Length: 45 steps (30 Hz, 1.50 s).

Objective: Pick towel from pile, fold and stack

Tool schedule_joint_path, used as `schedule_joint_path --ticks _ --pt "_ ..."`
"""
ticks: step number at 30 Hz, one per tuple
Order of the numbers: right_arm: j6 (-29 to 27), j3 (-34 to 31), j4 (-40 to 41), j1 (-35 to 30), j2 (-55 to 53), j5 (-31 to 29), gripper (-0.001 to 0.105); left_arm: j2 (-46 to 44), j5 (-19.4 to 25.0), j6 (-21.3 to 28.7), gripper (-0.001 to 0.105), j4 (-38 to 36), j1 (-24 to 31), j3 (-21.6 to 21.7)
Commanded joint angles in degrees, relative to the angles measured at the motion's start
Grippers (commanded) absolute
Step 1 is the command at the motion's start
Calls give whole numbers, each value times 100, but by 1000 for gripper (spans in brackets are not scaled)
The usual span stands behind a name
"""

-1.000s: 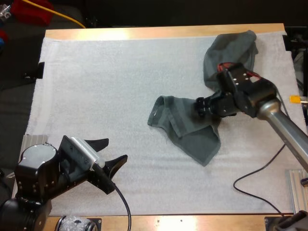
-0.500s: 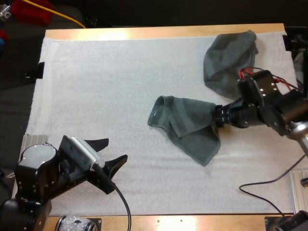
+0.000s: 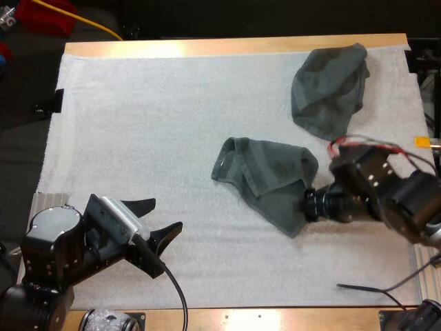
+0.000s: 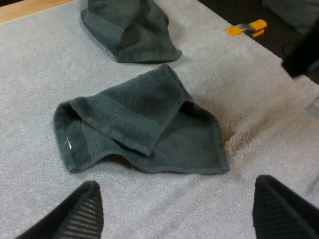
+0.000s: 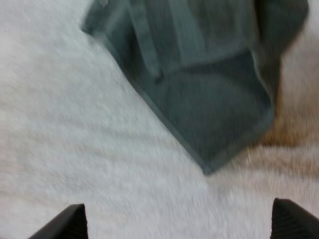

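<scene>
the crumpled towel [image 3: 265, 179] lies in the middle of the mat [image 3: 138, 124], the second towel [image 3: 329, 88] at the far right. the right gripper [image 5: 178, 206] hangs spread just off the crumpled towel's near corner; the left gripper [image 3: 167, 213] sits spread, well apart. best to pinch a single layer there.

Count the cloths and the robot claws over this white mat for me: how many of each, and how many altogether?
Towels: 2, the crumpled towel toward the far right and the half-folded towel in the middle.
Grippers: 2, the left gripper and the right gripper, both open and holding nothing.
Total: 4
</scene>
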<state>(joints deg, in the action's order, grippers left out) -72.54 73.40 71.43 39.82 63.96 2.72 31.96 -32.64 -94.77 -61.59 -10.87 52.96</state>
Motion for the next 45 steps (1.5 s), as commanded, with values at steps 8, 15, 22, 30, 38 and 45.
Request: schedule_joint_path --ticks 8,15,22,30,38,45 --pt "970 -1278 -569 322 -447 -184 71 1 -59 -26 62 16 -27 30" --pt "1882 -2381 -1998 322 -582 408 71 1 -59 -26 62 -27 -27 30" --pt "2976 -3526 -3592 312 -582 665 71 1 -59 -26 62 -53 -27 30" --pt "4160 -4571 -5595 312 -582 699 71 1 -59 -26 62 -118 -27 30" --pt "4854 -5333 -6832 312 -594 374 71 1 -59 -52 62 -118 -27 30" --pt "5097 -5623 -7514 312 -591 194 71 1 -59 -52 62 -118 -27 30"
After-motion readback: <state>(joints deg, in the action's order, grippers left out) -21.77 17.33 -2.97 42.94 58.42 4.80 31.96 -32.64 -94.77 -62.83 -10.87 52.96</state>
